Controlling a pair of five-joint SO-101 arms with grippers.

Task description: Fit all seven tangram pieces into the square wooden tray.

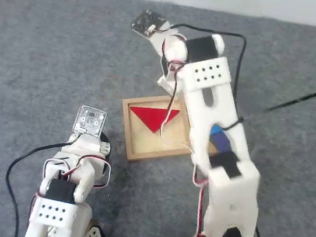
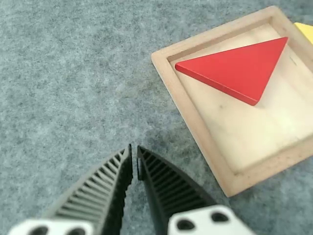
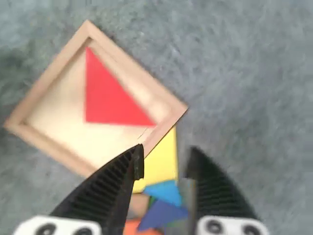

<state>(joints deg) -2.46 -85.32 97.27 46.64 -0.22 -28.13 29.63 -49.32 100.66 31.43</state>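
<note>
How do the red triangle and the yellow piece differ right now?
The red triangle lies inside the tray; the yellow piece lies outside, beside its rim. The yellow piece shows between the open jaws of the right gripper; the red triangle lies clear of them. Both lie flat.

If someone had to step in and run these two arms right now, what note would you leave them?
Left hand: shut, empty, over the carpet beside the tray.
Right hand: open, above the yellow piece, which lies just outside the tray.
Done: red triangle lies in the tray.
Left: the yellow piece, the blue piece and the others heaped next to them are not yet in.
</note>
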